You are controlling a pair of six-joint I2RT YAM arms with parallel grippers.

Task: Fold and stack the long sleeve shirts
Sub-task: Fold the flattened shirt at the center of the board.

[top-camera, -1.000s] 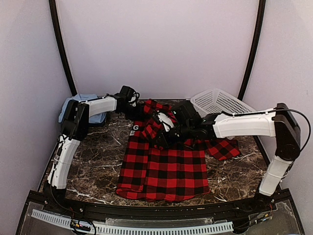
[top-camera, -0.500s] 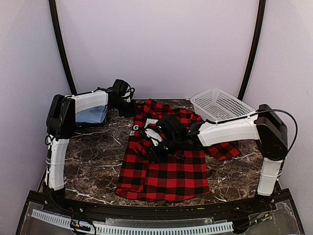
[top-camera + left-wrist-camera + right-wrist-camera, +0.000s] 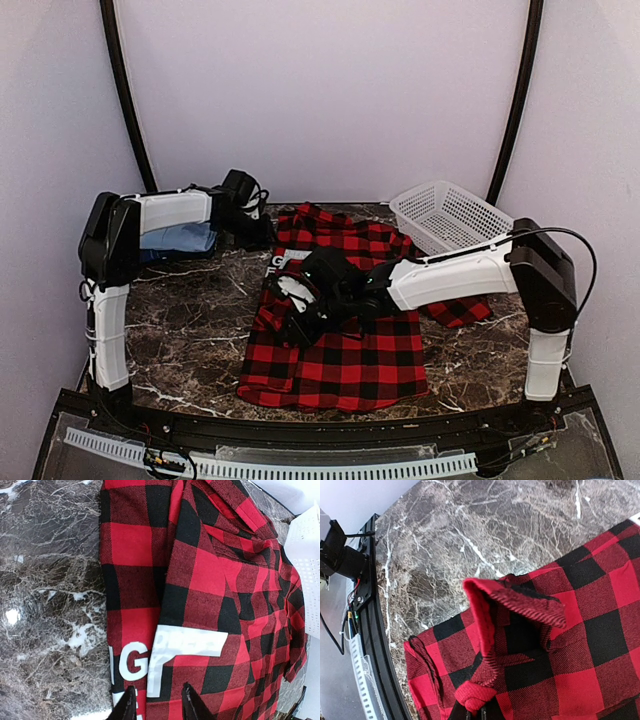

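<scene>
two grippers differ: the right gripper (image 3: 470, 713) pinches a raised fold of the red-and-black flannel shirt (image 3: 345, 355), spread flat on the marble table (image 3: 190, 320); the left gripper (image 3: 157, 706) hovers, fingers parted, above its far left edge.

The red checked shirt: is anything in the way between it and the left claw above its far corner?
Nothing visible. The left gripper, its jaws open, hangs directly over the bare flannel shirt; the right gripper pinches a fold of it.
</scene>
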